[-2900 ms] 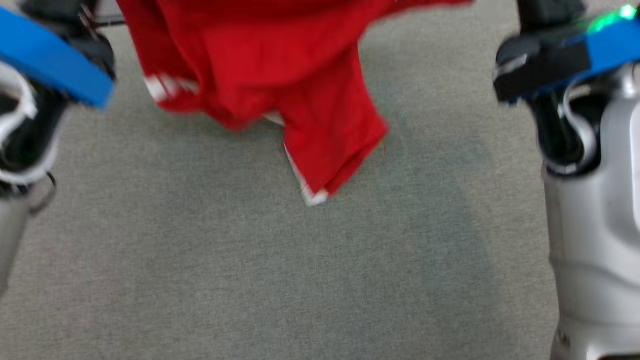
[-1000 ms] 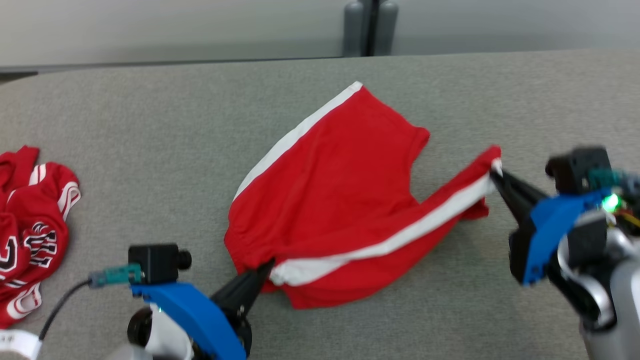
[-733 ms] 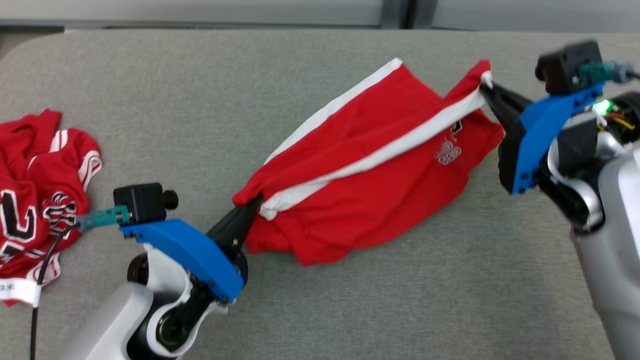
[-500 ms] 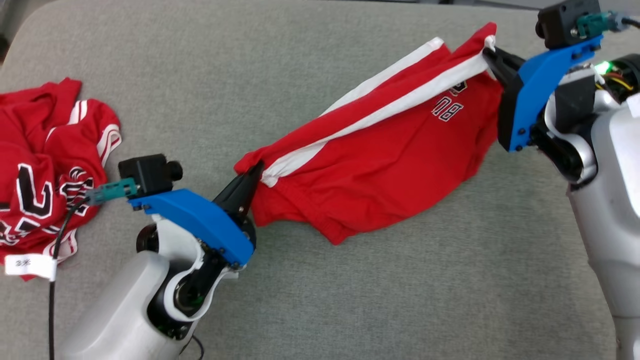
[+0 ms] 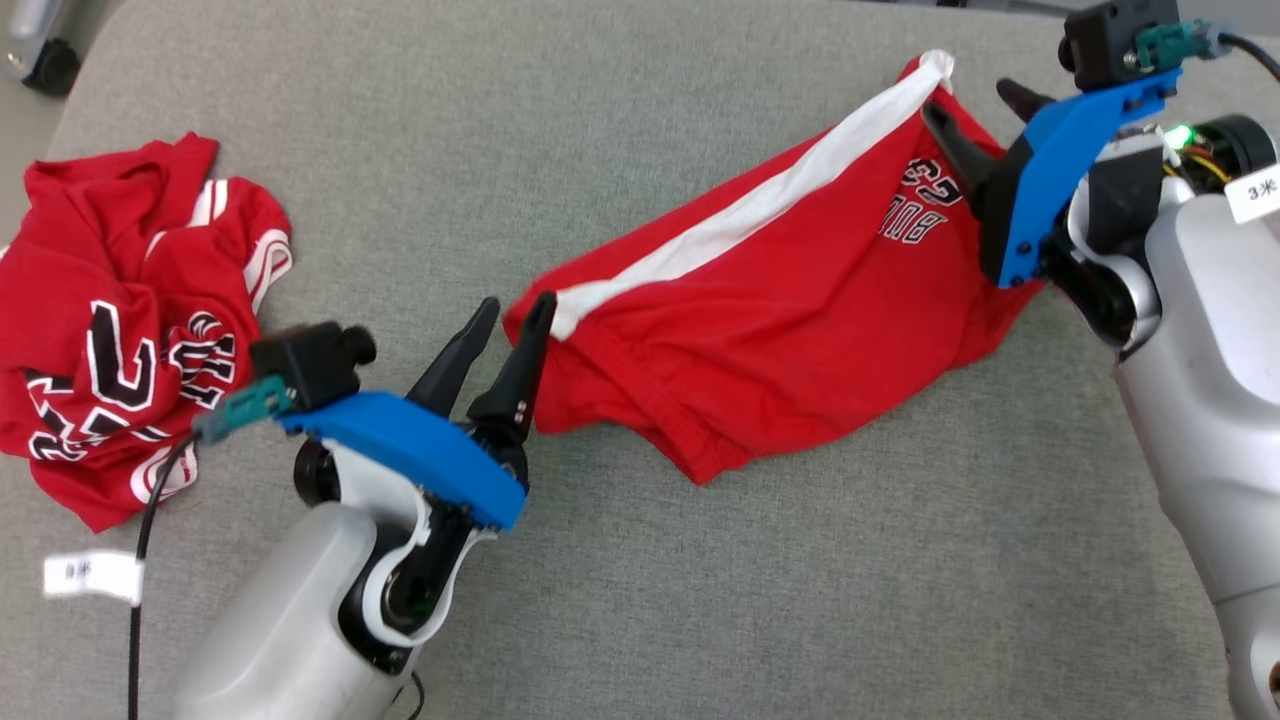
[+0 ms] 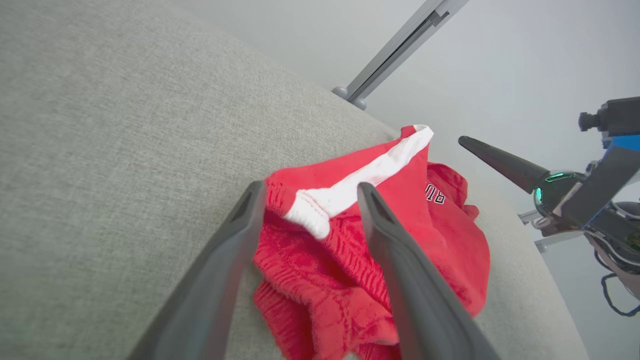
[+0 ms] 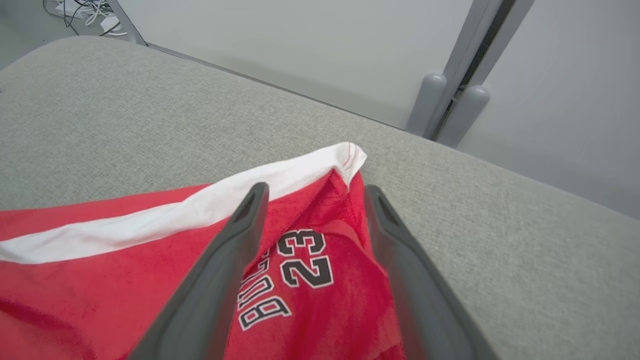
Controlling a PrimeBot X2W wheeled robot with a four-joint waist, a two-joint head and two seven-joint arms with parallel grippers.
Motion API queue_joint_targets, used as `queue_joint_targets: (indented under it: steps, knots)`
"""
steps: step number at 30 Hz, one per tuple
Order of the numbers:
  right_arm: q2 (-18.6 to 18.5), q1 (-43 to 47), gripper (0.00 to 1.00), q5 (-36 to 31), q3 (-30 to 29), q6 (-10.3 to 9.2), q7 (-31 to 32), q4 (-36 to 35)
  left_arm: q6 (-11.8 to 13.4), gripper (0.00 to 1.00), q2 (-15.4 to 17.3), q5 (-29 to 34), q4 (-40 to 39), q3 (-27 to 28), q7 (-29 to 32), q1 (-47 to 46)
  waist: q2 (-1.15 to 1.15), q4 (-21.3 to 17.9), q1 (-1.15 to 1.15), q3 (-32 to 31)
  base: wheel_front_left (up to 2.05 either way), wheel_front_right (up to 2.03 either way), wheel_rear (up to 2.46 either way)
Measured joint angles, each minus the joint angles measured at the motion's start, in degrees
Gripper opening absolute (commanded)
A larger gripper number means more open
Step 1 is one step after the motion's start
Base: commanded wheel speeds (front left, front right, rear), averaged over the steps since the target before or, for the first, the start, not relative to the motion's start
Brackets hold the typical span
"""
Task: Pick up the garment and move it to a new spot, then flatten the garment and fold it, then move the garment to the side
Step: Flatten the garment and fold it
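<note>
The garment (image 5: 790, 330), red shorts with a white side stripe and a "23" print, lies stretched across the grey table (image 5: 640, 600), rumpled and partly doubled over. My left gripper (image 5: 513, 308) stands open at its near left corner, the white waistband end (image 6: 312, 215) lying between the fingers. My right gripper (image 5: 968, 100) is open at the far right corner, its fingers straddling the stripe's tip (image 7: 350, 156) and the "23" print (image 7: 302, 257). Neither one holds the cloth.
A second red garment (image 5: 130, 330) with black-and-white lettering lies crumpled at the table's left edge. A grey wall and a post (image 7: 450, 100) stand behind the table's far edge. Cables (image 7: 80, 10) lie on the floor beyond it.
Both grippers were shut on the shorts' corners, holding them stretched; now both have opened and the cloth rests on the table. The head camera has also shifted.
</note>
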Motion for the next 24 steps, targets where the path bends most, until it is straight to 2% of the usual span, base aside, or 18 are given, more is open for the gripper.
queue_joint_targets:
  steps: [7,10,15,19,24]
  knots:
    - [-2.2,4.0,1.00,4.0,1.2,0.00,-0.7,2.5,-0.6,1.00,1.6,7.6,1.8,0.8,-11.8,4.5,0.00,-0.5,-0.02,-4.1,0.00,0.00,0.00]
    - [-3.7,4.4,1.00,5.0,1.3,0.00,-0.7,3.9,0.7,1.00,2.3,15.6,4.2,-0.3,-13.4,4.7,0.00,-0.1,-0.02,-4.5,0.00,0.00,0.00]
    - [-4.6,4.5,1.00,6.5,1.2,0.00,0.3,7.2,1.3,1.00,-1.2,23.5,5.1,2.3,-13.9,4.8,0.00,1.1,-0.02,-3.3,0.00,0.00,0.00]
    - [-6.0,3.2,1.00,6.3,-0.5,0.00,-0.3,10.4,-0.4,1.00,-4.1,28.5,4.4,4.5,-13.9,5.5,0.00,2.8,-0.02,-1.8,0.00,0.00,0.00]
    - [-5.7,1.0,1.00,5.1,-2.1,0.00,-1.3,14.5,-2.1,1.00,-5.7,32.5,4.1,7.5,-13.9,6.8,0.00,4.9,-0.01,0.1,0.00,0.00,0.00]
